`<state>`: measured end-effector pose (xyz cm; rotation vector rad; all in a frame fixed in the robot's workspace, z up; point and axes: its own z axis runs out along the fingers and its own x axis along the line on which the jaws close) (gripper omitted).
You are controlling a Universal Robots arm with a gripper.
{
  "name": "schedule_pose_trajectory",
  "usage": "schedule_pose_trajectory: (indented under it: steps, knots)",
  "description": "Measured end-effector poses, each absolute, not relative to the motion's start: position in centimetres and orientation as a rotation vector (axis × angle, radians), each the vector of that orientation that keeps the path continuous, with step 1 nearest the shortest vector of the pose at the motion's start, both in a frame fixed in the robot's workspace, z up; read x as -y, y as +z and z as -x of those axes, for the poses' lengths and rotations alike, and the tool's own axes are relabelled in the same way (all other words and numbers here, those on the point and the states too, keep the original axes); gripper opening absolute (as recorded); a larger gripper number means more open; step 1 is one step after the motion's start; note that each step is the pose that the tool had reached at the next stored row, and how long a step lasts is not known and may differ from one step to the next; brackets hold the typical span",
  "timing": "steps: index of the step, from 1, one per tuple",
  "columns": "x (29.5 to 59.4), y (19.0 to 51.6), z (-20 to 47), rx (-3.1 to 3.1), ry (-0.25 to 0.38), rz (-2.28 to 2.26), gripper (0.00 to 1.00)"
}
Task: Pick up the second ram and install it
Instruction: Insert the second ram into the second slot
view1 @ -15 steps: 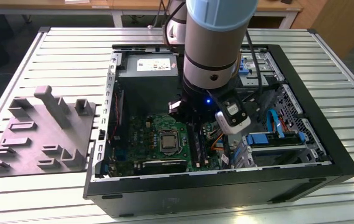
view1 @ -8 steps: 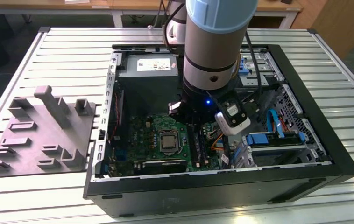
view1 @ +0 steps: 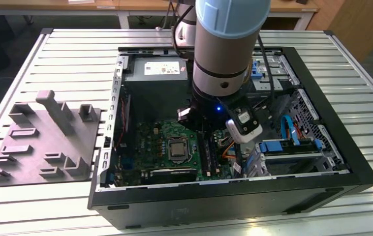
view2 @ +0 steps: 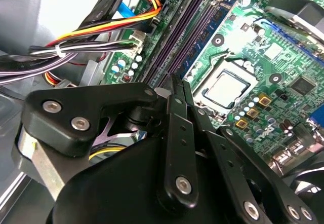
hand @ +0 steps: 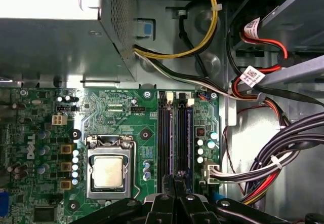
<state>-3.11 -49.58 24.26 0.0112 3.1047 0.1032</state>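
The second ram cannot be picked out for certain: one narrow blue-green board (view2: 210, 29) stands on edge among the memory slots (hand: 164, 138), its near end just beside the tool (view2: 178, 81). Exterior view, left to right: grey fixture tray (view1: 42, 142) on the slatted worktop (view1: 75, 54); open computer case (view1: 239, 201) holding the green motherboard (view1: 153, 147); arm (view1: 223, 49) reaching down into the case. Tool clenched, tips together over the slots; whether anything sits between them cannot be told.
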Motion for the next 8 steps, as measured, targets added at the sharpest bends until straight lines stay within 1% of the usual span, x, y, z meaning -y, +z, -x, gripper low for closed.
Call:
schedule_pose_trajectory:
  steps: [8]
  knots:
    - [49.52,23.92,3.12,-3.105,0.103,-0.011,0.11]
